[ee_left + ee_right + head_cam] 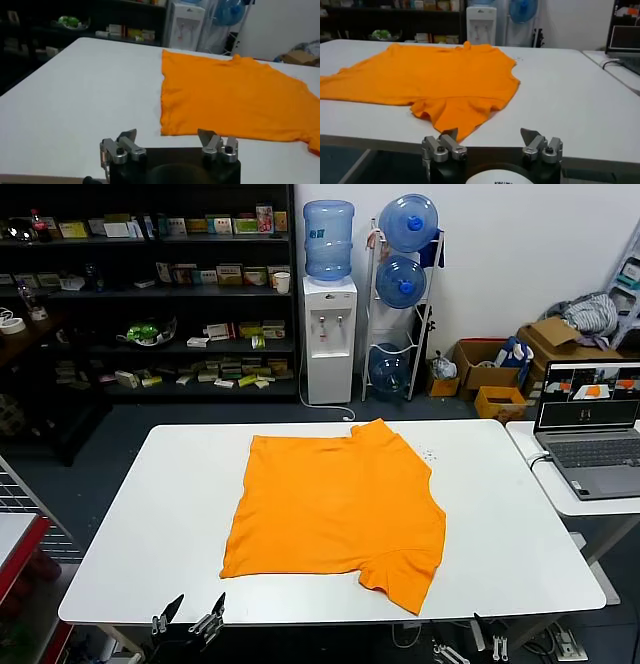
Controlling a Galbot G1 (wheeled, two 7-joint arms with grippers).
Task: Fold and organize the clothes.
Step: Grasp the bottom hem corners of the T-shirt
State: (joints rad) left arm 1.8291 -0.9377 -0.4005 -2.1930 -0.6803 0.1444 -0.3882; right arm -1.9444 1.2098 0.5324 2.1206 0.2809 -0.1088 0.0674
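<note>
Metal-tipped and spread wide, the left gripper (189, 612) hangs just off the near edge of the white table (150, 514), toward its left corner, with nothing between its fingers. The right gripper (487, 636) sits the same way off the near edge farther right, its fingers wide apart and empty too. Neither touches the cloth. Beyond them the orange T-shirt (335, 509) lies spread flat across the middle of the table, plain side up, one sleeve rumpled and reaching toward the near edge on the right, the other sleeve at the far edge. An open laptop (590, 429) rests on a smaller side table to the right. Behind stand a water dispenser (329, 339) and dark shelves (150, 294).
</note>
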